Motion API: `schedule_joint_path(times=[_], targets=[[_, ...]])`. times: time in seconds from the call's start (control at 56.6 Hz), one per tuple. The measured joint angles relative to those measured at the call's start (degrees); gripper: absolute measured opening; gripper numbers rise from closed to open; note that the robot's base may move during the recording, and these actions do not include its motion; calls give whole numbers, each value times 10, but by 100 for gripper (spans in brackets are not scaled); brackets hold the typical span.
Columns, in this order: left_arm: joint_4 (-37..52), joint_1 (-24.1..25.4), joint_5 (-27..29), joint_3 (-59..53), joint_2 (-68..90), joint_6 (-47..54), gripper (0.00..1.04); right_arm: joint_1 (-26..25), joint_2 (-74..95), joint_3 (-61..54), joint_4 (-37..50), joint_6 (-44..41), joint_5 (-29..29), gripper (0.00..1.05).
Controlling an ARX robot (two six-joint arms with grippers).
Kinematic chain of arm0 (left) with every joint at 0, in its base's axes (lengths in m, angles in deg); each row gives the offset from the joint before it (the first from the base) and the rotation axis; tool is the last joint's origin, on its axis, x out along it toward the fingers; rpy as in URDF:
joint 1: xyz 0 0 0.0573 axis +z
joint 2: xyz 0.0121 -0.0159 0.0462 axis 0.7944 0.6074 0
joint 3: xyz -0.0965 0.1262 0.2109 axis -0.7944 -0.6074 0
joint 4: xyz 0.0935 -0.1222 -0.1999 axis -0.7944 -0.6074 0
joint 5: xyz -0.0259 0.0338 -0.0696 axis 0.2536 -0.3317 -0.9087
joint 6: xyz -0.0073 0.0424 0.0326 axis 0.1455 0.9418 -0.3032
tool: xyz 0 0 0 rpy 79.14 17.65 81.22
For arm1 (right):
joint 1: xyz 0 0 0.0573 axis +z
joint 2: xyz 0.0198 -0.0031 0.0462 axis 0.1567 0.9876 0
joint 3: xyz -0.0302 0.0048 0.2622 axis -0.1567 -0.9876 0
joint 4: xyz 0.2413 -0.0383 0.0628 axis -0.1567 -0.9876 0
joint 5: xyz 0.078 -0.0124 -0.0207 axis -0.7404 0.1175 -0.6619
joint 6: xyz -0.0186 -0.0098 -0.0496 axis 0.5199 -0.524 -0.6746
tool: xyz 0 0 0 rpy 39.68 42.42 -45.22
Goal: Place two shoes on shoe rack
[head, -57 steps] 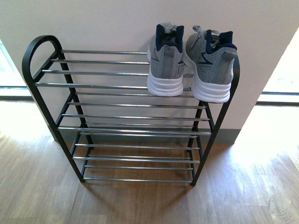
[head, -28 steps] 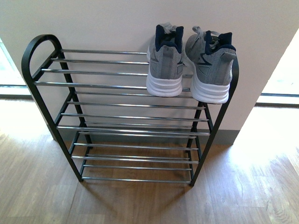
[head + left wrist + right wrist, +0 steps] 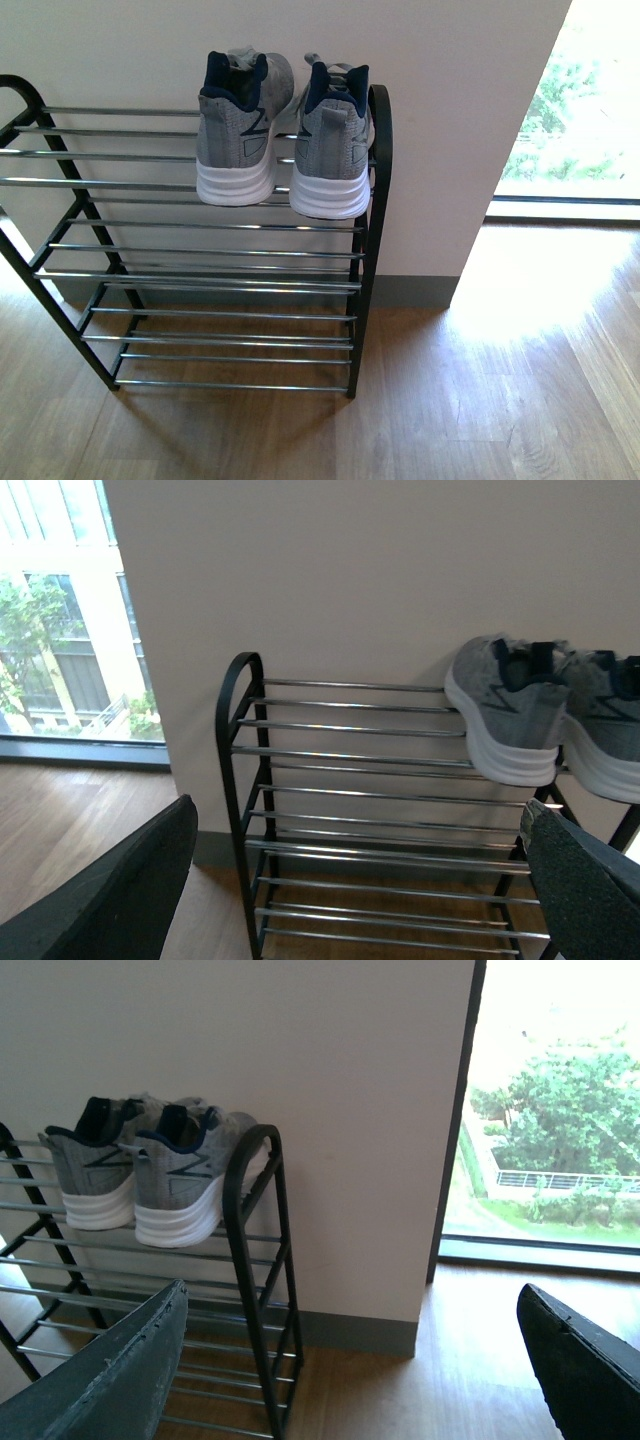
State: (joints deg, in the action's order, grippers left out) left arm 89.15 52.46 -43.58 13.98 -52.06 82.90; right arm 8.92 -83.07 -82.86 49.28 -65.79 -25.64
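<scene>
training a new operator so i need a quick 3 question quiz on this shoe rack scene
1. Which tier of the shoe rack holds the grey sneakers? A top, B middle, C bottom.
2. True or false: the left gripper holds a shoe.
3. Do the sneakers' heels point toward the wall or away from it?
Key: 1 A. 2 False: it is open and empty, as is the right gripper. 3 Away from it.

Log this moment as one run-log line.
grey sneakers: both on shoe rack top tier, right end | left gripper: open, empty | right gripper: open, empty
</scene>
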Motion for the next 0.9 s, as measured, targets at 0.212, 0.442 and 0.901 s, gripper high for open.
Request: schedule_joint_path(times=[0.212, 0.442, 0.901], targets=[[0, 0, 1, 0, 0, 0, 95, 0, 0, 0, 0, 0, 0, 96], [0, 0, 1, 0, 0, 0, 95, 0, 0, 0, 0, 0, -1, 96], [0, 0, 1, 0, 0, 0, 95, 0, 0, 0, 0, 0, -1, 96]])
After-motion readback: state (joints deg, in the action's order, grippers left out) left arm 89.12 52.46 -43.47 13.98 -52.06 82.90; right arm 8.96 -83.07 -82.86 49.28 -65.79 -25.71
